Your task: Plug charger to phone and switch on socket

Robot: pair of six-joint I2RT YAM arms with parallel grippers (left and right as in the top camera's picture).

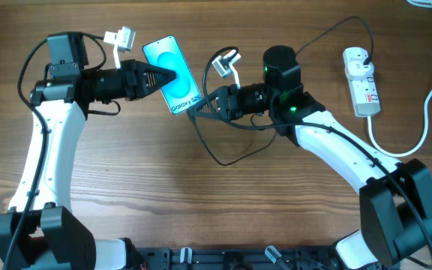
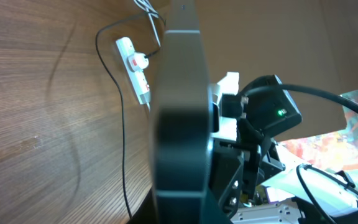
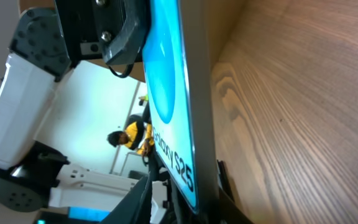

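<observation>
Phone (image 1: 172,75) is clamped by left gripper (image 1: 158,77), a finger laid across the screen. It is held toward the far edge, left of centre, screen tilted up. Right gripper (image 1: 207,105) is placed at the phone's lower end; whether it is closed on the charger (image 1: 226,163) tip cannot be told. Charger slack is looped mid-table (image 1: 126,195). Socket (image 1: 361,81) is laid near the far right corner, white plug (image 1: 367,57) inserted, white cord (image 1: 426,116) run toward the right edge.
</observation>
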